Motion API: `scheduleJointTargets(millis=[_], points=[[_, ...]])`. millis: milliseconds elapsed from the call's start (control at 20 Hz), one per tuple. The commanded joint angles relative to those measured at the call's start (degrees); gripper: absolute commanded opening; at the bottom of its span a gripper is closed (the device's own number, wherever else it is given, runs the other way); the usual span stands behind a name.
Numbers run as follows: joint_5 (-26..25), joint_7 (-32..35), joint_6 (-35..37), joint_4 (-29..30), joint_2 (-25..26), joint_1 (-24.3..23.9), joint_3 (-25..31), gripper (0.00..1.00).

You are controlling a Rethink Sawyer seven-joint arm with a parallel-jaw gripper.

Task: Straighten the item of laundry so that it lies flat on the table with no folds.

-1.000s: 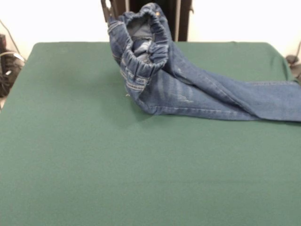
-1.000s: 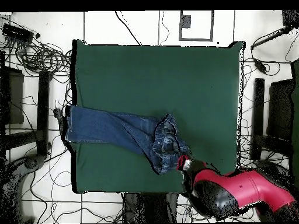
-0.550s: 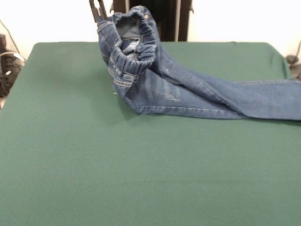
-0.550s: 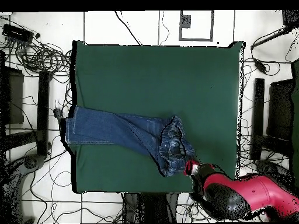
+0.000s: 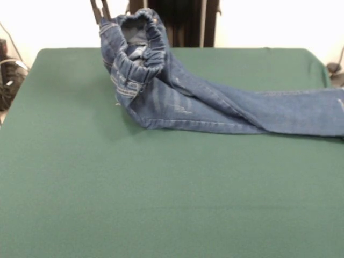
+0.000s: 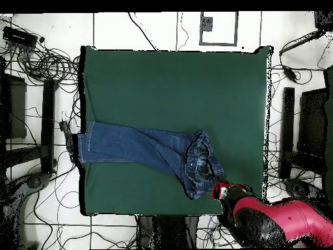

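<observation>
The item of laundry (image 5: 183, 102), a pair of blue jeans, lies across the green table (image 5: 161, 204). Its waistband end is lifted off the cloth at the far side, bunched and open towards the camera. The legs trail flat and overlapped to the right edge in the front view. My gripper (image 5: 100, 12) shows at the top edge, shut on the raised waistband's left rim. From overhead, the jeans (image 6: 143, 146) stretch from the table's (image 6: 175, 84) left edge to the gripper (image 6: 218, 187) near the bottom right, with the red arm behind it.
The hems of the legs (image 6: 83, 140) reach the table's left edge in the overhead view. Cables (image 6: 39, 62) and dark stands (image 6: 47, 124) lie on the floor around the table. The table's near half in the front view is bare green cloth.
The gripper has moved leftwards in the front view, rightwards from overhead, dragging the lifted waistband and the whole pair of jeans with it. The legs have slid further onto the table.
</observation>
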Motion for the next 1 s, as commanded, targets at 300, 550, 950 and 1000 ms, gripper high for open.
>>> scheduleJointTargets(millis=[300,550,950,1000], points=[[2.1,-16.6,7.9,0.0,-6.8,-1.8,1.7,0.0],[0.4,-20.5,8.8,-2.8,-2.8,-4.2,1.7,0.0],[-5.1,-17.3,6.5,-2.4,0.7,-2.9,-0.2,0.0],[-5.3,-16.8,6.6,-2.6,0.7,-2.6,-0.4,0.0]])
